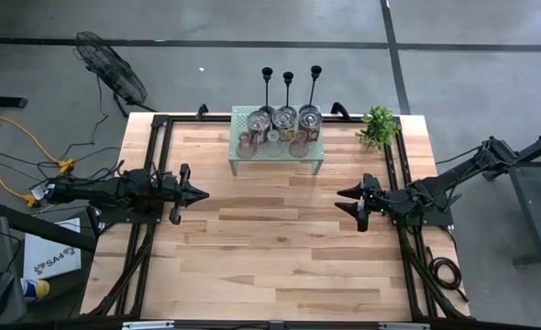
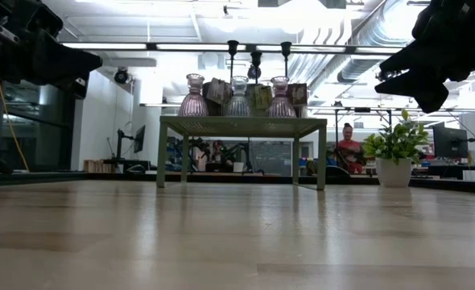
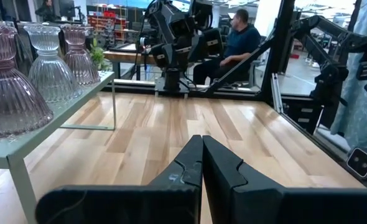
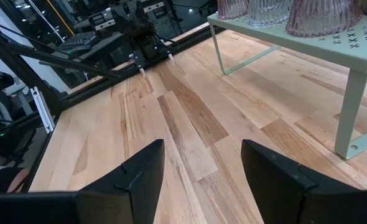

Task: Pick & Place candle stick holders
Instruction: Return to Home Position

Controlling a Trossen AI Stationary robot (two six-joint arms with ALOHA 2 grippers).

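On the far middle of the table (image 1: pixel 280 257) stands a green shelf (image 1: pixel 278 167), and all the candle holders (image 1: pixel 259 120) are with it. Three glass jars (image 1: pixel 285 117) sit in a row on top, going from left to right, with little glass cups (image 1: pixel 274 137) on the near side of them. Three black candlesticks (image 1: pixel 289 87) stand straight up at the far edge; I cannot tell if they are on the shelf or just behind it.

The left gripper (image 1: pixel 202 193) hangs over the left side of the table, with its two fingers pressed together and nothing between them. The right gripper (image 1: pixel 341 198) hangs over the right side, with its fingers spread apart and holding nothing.

Both grippers are well apart from the shelf, which lies farther back and between them. The right one looks a little nearer to it. No holder is on the bare table, so I think the putting away is done and both grippers only need to go to rest, keeping away from the tall candlesticks
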